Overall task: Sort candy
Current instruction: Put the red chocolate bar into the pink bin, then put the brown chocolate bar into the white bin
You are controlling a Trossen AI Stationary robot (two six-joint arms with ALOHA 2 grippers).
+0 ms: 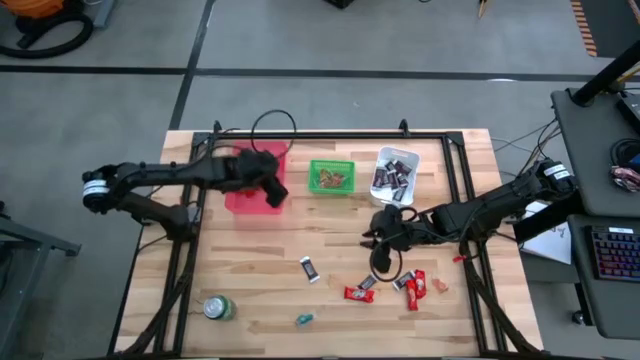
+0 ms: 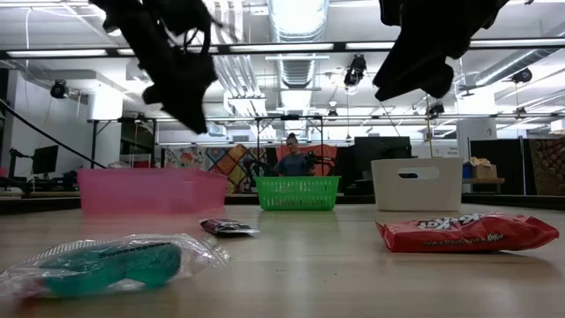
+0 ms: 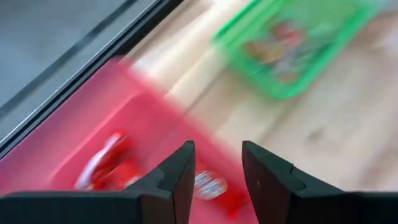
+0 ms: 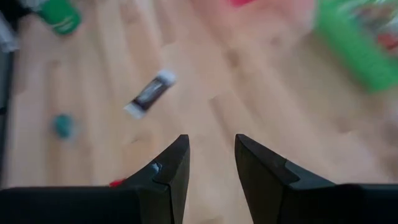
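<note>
While we look down from above, the left gripper (image 1: 272,192) hangs over the pink bin (image 1: 243,199), and the right gripper (image 1: 381,238) hovers above bare wood, just beyond the candy (image 1: 412,288) scattered at the table's near edge; a green bin (image 1: 331,177) and a white bin (image 1: 396,172) stand beside the pink one. At table height we see a red bar (image 2: 468,233) and a teal sweet (image 2: 110,265) lying close. Through the left wrist, we find the fingers (image 3: 178,177) spread and empty above red candy in the pink bin. Through the right wrist, the fingers (image 4: 174,168) stand parted, holding nothing, over bare wood.
</note>
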